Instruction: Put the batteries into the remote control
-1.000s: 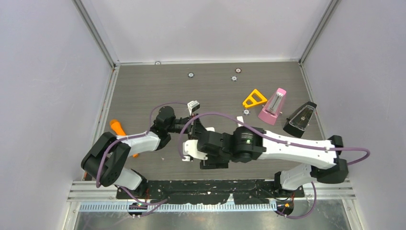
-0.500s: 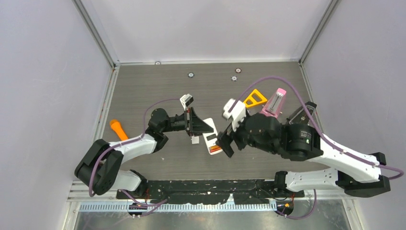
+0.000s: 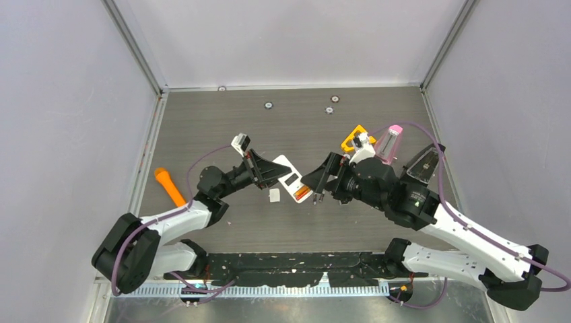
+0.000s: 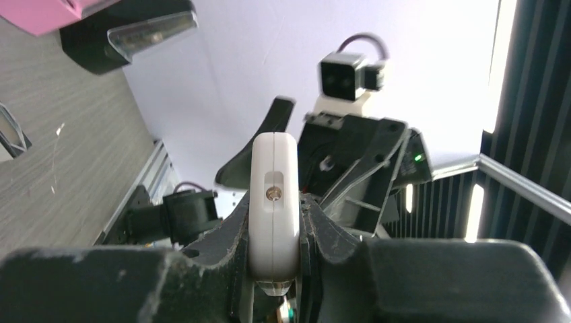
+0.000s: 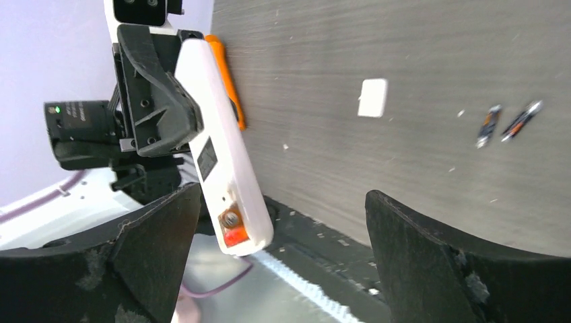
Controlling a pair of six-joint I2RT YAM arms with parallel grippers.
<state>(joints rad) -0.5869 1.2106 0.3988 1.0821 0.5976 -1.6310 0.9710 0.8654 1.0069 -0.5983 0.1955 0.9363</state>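
Note:
My left gripper (image 3: 271,172) is shut on a white remote control (image 3: 293,180) and holds it above the table, with its far end pointing at the right gripper. In the left wrist view the remote (image 4: 273,195) stands edge-on between the jaws of the left gripper (image 4: 275,219). My right gripper (image 3: 317,188) is open and empty, with the remote's end (image 5: 229,195) between its spread fingers (image 5: 158,259). That end shows an orange-red piece. Two slim batteries (image 5: 486,126) (image 5: 522,120) lie on the table. A small white cover (image 5: 372,97) also lies there.
An orange cone-ended stick (image 3: 170,186) lies at the left. A yellow triangle (image 3: 352,140), a pink metronome (image 3: 385,149) and a black metronome (image 3: 423,168) stand at the right, behind the right arm. The white cover (image 3: 274,195) lies under the remote.
The right gripper turned far round and now faces the remote's end. The left gripper moved a little toward the far side and raised the remote.

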